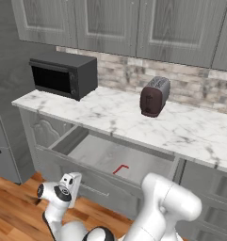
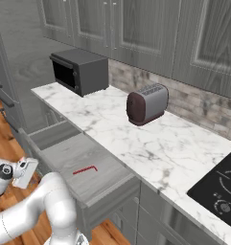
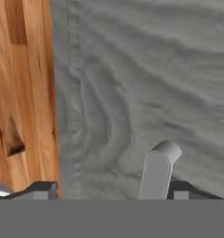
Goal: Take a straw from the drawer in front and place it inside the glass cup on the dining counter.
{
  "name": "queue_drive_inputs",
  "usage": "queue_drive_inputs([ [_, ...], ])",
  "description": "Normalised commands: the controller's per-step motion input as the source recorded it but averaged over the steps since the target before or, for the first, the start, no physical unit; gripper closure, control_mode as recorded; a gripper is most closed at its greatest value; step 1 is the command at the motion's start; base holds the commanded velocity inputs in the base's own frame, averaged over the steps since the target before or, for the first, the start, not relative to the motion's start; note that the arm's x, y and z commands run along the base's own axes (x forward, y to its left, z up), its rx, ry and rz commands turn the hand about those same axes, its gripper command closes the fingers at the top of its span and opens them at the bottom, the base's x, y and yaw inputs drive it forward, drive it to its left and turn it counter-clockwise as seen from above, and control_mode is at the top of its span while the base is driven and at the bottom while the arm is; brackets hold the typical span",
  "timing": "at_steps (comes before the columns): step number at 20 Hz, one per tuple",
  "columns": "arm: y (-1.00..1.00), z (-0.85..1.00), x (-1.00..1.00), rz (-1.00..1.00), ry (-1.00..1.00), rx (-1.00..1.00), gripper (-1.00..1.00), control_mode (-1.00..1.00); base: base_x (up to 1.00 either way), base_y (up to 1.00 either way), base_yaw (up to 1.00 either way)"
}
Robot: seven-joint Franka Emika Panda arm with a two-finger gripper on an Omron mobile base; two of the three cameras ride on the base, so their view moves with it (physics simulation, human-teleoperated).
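Note:
The grey drawer (image 1: 105, 157) (image 2: 71, 150) under the marble worktop stands pulled out. A short red straw (image 1: 120, 168) (image 2: 85, 170) lies flat on its floor, toward the front right. My gripper (image 1: 72, 184) (image 2: 26, 171) (image 3: 113, 190) sits low, outside the drawer, pressed close to its panelled front. Its fingertips (image 3: 41, 188) are spread wide, so it is open. The end of the bar handle (image 3: 159, 169) stands between them, nearer the right one, and is not gripped. The glass cup and the dining counter are out of view.
On the marble worktop (image 1: 190, 129) (image 2: 155, 143) stand a black microwave (image 1: 63, 74) (image 2: 81, 72) and a dark toaster (image 1: 155, 96) (image 2: 146, 104). A black cooktop (image 2: 217, 189) lies at the right. Wooden floor (image 1: 16, 207) (image 3: 20, 93) runs below the drawer.

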Motion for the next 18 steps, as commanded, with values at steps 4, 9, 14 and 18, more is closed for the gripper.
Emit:
queue_drive_inputs([
  [4, 0.0, 1.0, -0.53, 0.0, -0.38, 0.04, -1.0, -1.0, 0.0, 0.0, 0.0],
  [9, 0.0, 1.0, -0.37, 0.0, -0.52, 0.03, -1.0, -1.0, 0.0, 0.0, 0.0],
  [14, 0.0, 1.0, -0.08, 0.0, -0.5, 0.04, -1.0, -1.0, 0.0, 0.0, 0.0],
  [18, 0.0, 1.0, -0.03, 0.0, -0.32, 0.16, -1.0, -1.0, 0.0, 0.0, 0.0],
])
